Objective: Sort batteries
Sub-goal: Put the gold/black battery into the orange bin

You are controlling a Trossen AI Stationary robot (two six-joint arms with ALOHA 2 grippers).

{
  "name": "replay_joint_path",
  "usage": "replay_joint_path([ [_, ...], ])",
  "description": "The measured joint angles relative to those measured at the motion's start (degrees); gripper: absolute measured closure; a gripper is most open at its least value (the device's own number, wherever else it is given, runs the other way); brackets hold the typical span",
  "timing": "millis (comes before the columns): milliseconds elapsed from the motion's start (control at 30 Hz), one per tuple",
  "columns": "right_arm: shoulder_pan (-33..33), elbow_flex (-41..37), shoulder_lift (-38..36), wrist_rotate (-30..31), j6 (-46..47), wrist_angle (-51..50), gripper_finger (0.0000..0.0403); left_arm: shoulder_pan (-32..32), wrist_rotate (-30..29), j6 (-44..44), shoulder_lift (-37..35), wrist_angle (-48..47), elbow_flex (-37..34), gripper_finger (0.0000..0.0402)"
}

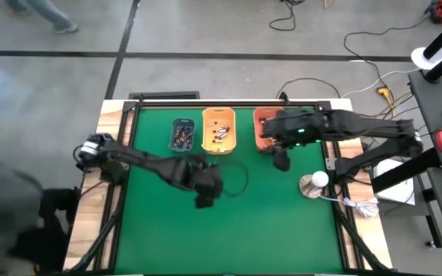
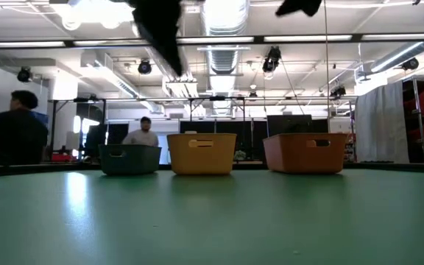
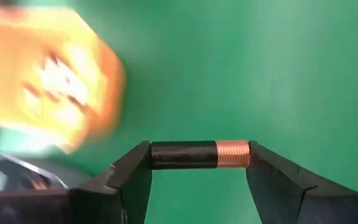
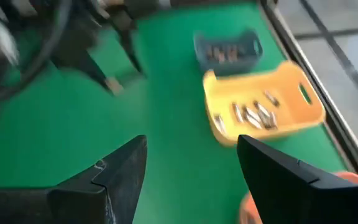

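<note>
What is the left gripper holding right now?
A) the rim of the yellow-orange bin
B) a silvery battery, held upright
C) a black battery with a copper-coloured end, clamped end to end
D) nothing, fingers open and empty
C: the left wrist view shows the battery spanning the gap between the left gripper fingers, above the green table.

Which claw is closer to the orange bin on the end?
The right claw: it hangs open just off the orange bin, on the side toward the table's front. The left claw, gripping a battery, is farther off, past the yellow bin.
</note>
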Motion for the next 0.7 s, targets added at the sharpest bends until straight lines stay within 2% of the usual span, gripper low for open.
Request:
replay_joint_path([
  [167, 0.55, -4.17, -6.40, -4.28, 9.81, 9.68, 0.0157, 4.34, -13.29, 2.11, -0.04, 8.12, 8.26, 0.0199],
  [267, 0.54, -7.90, -8.77, -7.23, 15.45, 15.81, 0.0153, 5.03, -18.83, 5.59, -0.07, 13.83, 12.92, 0.0199],
  [500, 0.53, -13.36, -8.93, -16.30, 30.25, 35.30, 0.0142, 4.49, -20.69, 16.10, -0.15, 26.15, 20.06, 0.0199],
  [600, 0.53, -13.78, -9.04, -16.87, 36.00, 41.79, 0.0140, 3.52, -21.70, 19.79, -0.15, 27.20, 22.31, 0.0199],
  [700, -0.25, -12.26, -9.30, -16.35, 40.26, 42.44, 0.0145, 2.50, -21.62, 22.90, -0.15, 27.30, 24.33, 0.0199],
])
